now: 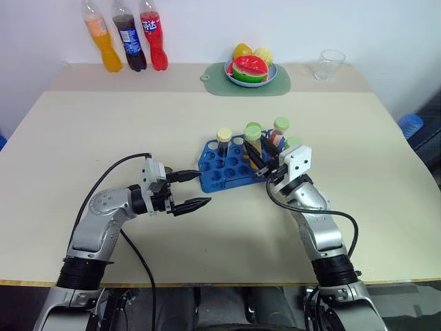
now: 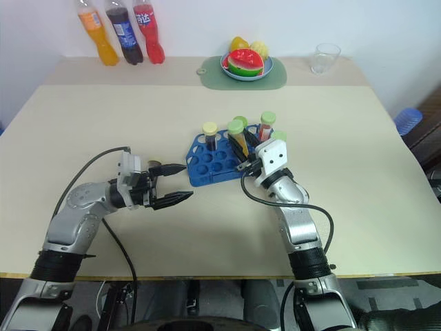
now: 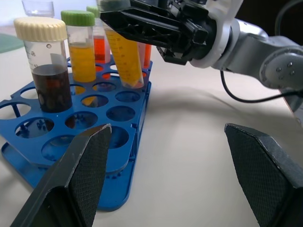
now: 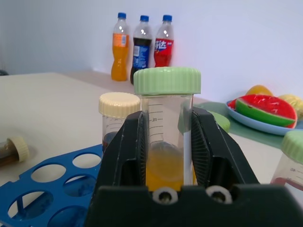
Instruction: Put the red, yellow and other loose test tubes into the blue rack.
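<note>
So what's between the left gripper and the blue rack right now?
Only bare tabletop: in the left eye view the open left gripper sits just short of the blue rack. A loose tube lies beside the rack, off that line.

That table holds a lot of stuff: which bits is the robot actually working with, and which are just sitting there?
Part of the job:
- blue rack
- yellow tube, gripped in the right pincer
- dark tube with cream cap
- loose tube lying beside the rack

Just lying about:
- three drink bottles
- fruit plate
- clear cup
</note>
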### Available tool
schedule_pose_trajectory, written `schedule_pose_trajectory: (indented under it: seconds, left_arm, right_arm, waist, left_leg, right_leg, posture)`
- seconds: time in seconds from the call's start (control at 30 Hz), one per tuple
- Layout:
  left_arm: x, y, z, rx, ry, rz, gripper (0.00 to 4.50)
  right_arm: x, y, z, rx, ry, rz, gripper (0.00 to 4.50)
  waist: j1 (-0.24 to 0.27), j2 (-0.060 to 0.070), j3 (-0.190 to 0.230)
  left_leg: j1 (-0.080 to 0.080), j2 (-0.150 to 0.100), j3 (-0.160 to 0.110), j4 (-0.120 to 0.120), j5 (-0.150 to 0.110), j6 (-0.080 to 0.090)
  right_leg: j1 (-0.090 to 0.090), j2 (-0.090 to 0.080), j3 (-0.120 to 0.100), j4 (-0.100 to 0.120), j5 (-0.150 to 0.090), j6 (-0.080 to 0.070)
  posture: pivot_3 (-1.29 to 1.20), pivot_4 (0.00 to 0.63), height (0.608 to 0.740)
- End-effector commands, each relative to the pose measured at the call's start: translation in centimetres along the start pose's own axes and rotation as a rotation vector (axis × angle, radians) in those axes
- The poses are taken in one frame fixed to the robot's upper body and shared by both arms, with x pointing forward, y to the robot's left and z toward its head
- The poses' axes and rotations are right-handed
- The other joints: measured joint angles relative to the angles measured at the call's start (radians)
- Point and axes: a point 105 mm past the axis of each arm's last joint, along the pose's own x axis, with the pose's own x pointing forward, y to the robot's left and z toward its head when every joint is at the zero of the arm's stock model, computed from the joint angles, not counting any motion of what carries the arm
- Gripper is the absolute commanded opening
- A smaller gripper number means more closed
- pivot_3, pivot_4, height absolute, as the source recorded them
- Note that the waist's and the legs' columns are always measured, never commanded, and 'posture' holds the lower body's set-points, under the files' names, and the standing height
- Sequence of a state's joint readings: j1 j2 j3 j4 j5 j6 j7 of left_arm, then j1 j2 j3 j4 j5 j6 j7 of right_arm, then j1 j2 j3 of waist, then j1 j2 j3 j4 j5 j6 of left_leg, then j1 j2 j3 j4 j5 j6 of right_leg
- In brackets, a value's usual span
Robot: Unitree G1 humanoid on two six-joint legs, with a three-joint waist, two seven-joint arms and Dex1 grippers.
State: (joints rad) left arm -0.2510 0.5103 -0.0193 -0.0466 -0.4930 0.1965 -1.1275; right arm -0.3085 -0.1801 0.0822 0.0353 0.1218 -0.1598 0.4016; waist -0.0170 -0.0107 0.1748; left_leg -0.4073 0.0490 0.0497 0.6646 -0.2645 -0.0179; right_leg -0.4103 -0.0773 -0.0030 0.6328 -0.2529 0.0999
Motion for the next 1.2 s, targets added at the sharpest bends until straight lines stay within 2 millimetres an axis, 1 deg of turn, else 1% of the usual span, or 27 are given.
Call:
schedule_pose_trajectory:
  seconds: [0.03, 0.13, 0.17, 0.23, 0.27, 0.3, 0.37, 0.4, 0.5, 0.6, 0.67, 0.73, 0.8, 0.87, 0.93, 1.0, 1.1, 1.2]
  left_arm:
    - [-0.1, 0.2, 1.7, 0.011, -0.059, 0.023, 3.97]
    - [-0.3, 0.6, 2.6, -0.016, -0.092, 0.043, 3.97]
    - [-0.4, 0.7, 2.8, -0.024, -0.102, 0.049, 3.97]
    - [-0.5, 1.0, 3.6, -0.052, -0.134, 0.068, 3.97]
    - [-0.6, 1.1, 4.0, -0.065, -0.150, 0.079, 3.97]
    - [-0.7, 1.3, 4.4, -0.075, -0.167, 0.094, 3.97]
    - [-1.0, 2.0, 5.4, -0.105, -0.217, 0.163, 3.97]
    - [-1.3, 2.6, 5.9, -0.122, -0.232, 0.222, 3.97]
    - [-2.1, 3.9, 6.6, -0.127, -0.193, 0.414, 3.97]
    - [-3.2, 4.1, 6.6, -0.220, -0.122, 0.528, 3.97]
    - [-4.0, 4.2, 6.2, -0.281, -0.029, 0.610, 3.97]
    - [-4.9, 4.2, 4.9, -0.386, 0.177, 0.658, 3.97]
    - [-5.6, 4.3, 4.6, -0.474, 0.304, 0.672, 3.97]
    - [-6.0, 4.8, 5.4, -0.521, 0.351, 0.685, 3.97]
    - [-6.1, 5.1, 5.8, -0.519, 0.391, 0.696, 3.97]
    - [-6.2, 5.4, 5.1, -0.535, 0.465, 0.718, 3.97]
    - [-6.4, 5.8, 3.9, -0.592, 0.558, 0.738, 3.97]
    - [-6.5, 6.6, 3.5, -0.682, 0.605, 0.757, 3.97]
  right_arm:
    - [-0.9, -0.7, -0.6, 0.013, -0.004, -0.036, 0.82]
    - [-1.8, -0.5, -0.9, 0.003, 0.001, -0.023, 2.35]
    - [-2.1, -0.5, -1.0, -0.008, 0.005, -0.021, 2.75]
    - [-2.5, -0.6, -1.0, -0.043, 0.010, -0.023, 3.88]
    - [-2.6, -0.7, -0.9, -0.059, 0.012, -0.029, 4.36]
    - [-2.7, -0.9, -0.8, -0.076, 0.012, -0.032, 4.44]
    - [-3.1, -1.2, 0.0, -0.135, 0.010, -0.024, 4.44]
    - [-3.3, -1.3, 0.3, -0.160, 0.019, -0.010, 4.44]
    - [-4.9, -1.2, 1.3, -0.204, 0.084, 0.079, 4.44]
    - [-7.9, -0.7, 1.4, -0.202, 0.189, 0.199, 4.44]
    - [-9.5, -0.5, 1.5, -0.190, 0.254, 0.266, 4.44]
    - [-11.0, -0.9, 1.3, -0.194, 0.343, 0.318, 4.44]
    - [-12.0, -1.3, 1.2, -0.207, 0.410, 0.360, 4.44]
    - [-12.3, -1.5, 2.0, -0.202, 0.428, 0.410, 4.44]
    - [-12.2, -1.6, 2.6, -0.203, 0.426, 0.450, 4.44]
    - [-12.1, -1.6, 2.8, -0.220, 0.425, 0.485, 4.44]
    - [-12.7, -1.2, 2.6, -0.226, 0.444, 0.564, 4.44]
    - [-13.1, -0.8, 2.8, -0.227, 0.444, 0.634, 4.44]
  waist:
    - [0.000, 0.000, 0.000]
    - [0.003, 0.000, 0.000]
    - [0.003, 0.000, 0.000]
    - [0.003, 0.000, 0.000]
    - [0.003, 0.000, 0.000]
    - [0.001, 0.000, 0.000]
    - [0.001, 0.000, 0.000]
    - [0.002, 0.000, 0.000]
    - [0.006, 0.000, 0.000]
    - [0.008, 0.000, 0.000]
    - [0.006, -0.001, 0.000]
    - [0.003, -0.001, 0.001]
    - [0.003, -0.002, 0.001]
    - [0.005, -0.004, 0.002]
    - [0.005, -0.005, 0.002]
    - [0.001, -0.005, 0.002]
    - [0.006, -0.006, 0.003]
    - [0.012, -0.010, 0.005]
  left_leg:
    - [0.000, 0.000, 0.000, 0.000, 0.000, 0.000]
    - [0.000, 0.000, 0.000, 0.000, 0.000, 0.000]
    - [0.000, 0.000, 0.000, 0.000, 0.000, 0.000]
    - [0.000, 0.000, 0.000, 0.000, 0.000, 0.000]
    - [0.000, 0.000, 0.000, 0.000, 0.000, 0.000]
    - [0.000, 0.000, 0.000, 0.000, 0.000, 0.000]
    - [0.000, 0.000, -0.001, 0.000, 0.000, 0.000]
    - [0.000, 0.000, -0.001, 0.000, 0.000, 0.000]
    - [-0.001, 0.000, -0.001, 0.000, 0.000, 0.000]
    - [-0.001, -0.001, -0.001, -0.001, 0.000, 0.000]
    - [0.000, -0.001, -0.002, -0.001, 0.000, 0.000]
    - [0.000, -0.001, -0.002, -0.001, 0.000, 0.000]
    - [0.001, -0.001, -0.002, 0.000, 0.000, 0.000]
    - [0.001, -0.001, -0.003, 0.001, 0.000, 0.000]
    - [0.001, -0.001, -0.003, 0.001, 0.000, 0.000]
    - [0.001, -0.001, -0.003, 0.000, 0.000, 0.000]
    - [0.001, -0.001, -0.003, -0.002, 0.000, 0.000]
    - [0.001, -0.001, -0.003, -0.002, 0.000, 0.000]
  right_leg:
    - [0.000, 0.000, 0.000, 0.000, 0.000, 0.000]
    - [0.001, 0.000, 0.000, 0.000, 0.000, 0.000]
    - [0.001, 0.000, 0.000, 0.000, 0.000, 0.000]
    - [0.001, 0.000, 0.000, -0.001, 0.000, 0.001]
    - [0.000, 0.000, 0.000, -0.001, 0.000, 0.001]
    - [0.000, 0.000, 0.000, -0.001, 0.000, 0.001]
    - [0.000, 0.000, 0.000, 0.000, 0.000, 0.001]
    - [0.000, 0.000, 0.000, 0.000, 0.000, 0.001]
    - [0.000, -0.001, 0.000, -0.001, 0.001, 0.003]
    - [0.001, -0.001, 0.000, -0.001, 0.001, 0.004]
    - [0.002, -0.002, -0.001, -0.001, 0.001, 0.004]
    - [0.002, -0.002, 0.000, -0.001, 0.001, 0.004]
    - [0.001, -0.001, 0.000, -0.001, 0.000, 0.002]
    - [0.003, -0.001, 0.000, -0.001, -0.001, 0.001]
    - [0.003, 0.000, -0.001, -0.001, -0.001, 0.001]
    - [0.003, -0.001, 0.000, -0.001, -0.001, 0.003]
    - [0.002, -0.001, 0.000, -0.001, 0.000, 0.005]
    - [0.002, -0.001, -0.001, -0.001, 0.000, 0.004]
  posture:
    - [0.00, 0.150, 0.740]
    - [0.00, 0.150, 0.740]
    - [0.00, 0.150, 0.740]
    - [0.00, 0.150, 0.740]
    - [0.00, 0.150, 0.740]
    - [0.00, 0.150, 0.740]
    - [0.00, 0.150, 0.740]
    - [0.00, 0.150, 0.740]
    - [0.00, 0.150, 0.740]
    - [0.00, 0.150, 0.740]
    - [0.00, 0.150, 0.740]
    - [0.00, 0.150, 0.740]
    - [0.00, 0.150, 0.740]
    - [0.00, 0.150, 0.740]
    - [0.00, 0.150, 0.740]
    - [0.00, 0.150, 0.740]
    - [0.00, 0.150, 0.740]
    - [0.00, 0.150, 0.740]
